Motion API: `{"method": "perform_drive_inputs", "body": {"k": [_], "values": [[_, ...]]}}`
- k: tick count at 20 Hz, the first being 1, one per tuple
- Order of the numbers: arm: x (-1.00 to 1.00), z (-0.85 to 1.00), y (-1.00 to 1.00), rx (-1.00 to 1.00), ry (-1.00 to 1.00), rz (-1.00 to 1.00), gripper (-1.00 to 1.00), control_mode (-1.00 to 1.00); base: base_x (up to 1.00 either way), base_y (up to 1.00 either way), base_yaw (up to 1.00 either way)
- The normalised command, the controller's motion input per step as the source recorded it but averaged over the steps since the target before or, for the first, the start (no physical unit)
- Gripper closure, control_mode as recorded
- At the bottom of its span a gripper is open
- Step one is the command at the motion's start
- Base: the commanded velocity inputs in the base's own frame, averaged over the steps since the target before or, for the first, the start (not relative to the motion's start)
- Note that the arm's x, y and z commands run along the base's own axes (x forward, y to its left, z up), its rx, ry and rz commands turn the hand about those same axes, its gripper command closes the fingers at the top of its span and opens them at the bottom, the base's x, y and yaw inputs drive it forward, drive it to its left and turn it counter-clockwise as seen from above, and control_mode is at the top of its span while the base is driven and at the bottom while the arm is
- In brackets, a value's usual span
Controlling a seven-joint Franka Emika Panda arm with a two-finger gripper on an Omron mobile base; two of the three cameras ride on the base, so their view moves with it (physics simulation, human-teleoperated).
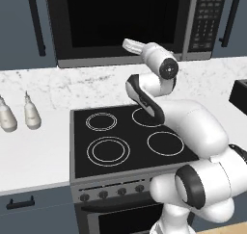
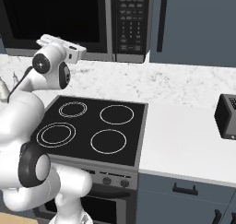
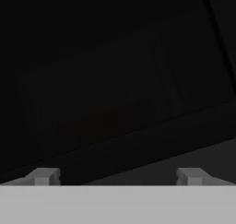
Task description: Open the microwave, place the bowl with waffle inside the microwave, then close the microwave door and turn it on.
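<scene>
Fingers (image 3: 44, 176) spread wide, my hand (image 3: 117, 177) points at the closed microwave door (image 1: 120, 21), seemingly just short of its dark glass.

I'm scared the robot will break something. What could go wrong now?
The microwave door looks shut, and the open gripper points close at its dark glass, so the fingers might bump the window instead of catching an edge. The keypad sits beside the door; a sideways slip could press buttons early.
</scene>
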Motion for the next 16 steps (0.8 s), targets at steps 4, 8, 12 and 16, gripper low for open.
{"method": "perform_drive_inputs", "body": {"k": [4,8,12,16], "values": [[-0.24,0.34,-0.11,-0.02,0.02,0.0,-1.0,-1.0,0.0,0.0,0.0],[-0.85,0.41,-0.3,-0.04,0.03,0.03,-1.0,-1.0,0.0,0.0,0.0],[-0.83,0.48,-0.43,0.0,0.12,0.0,-1.0,-1.0,0.0,0.0,0.0],[-0.81,0.21,-0.76,-0.01,0.05,0.0,-1.0,-1.0,0.0,0.0,0.0]]}}
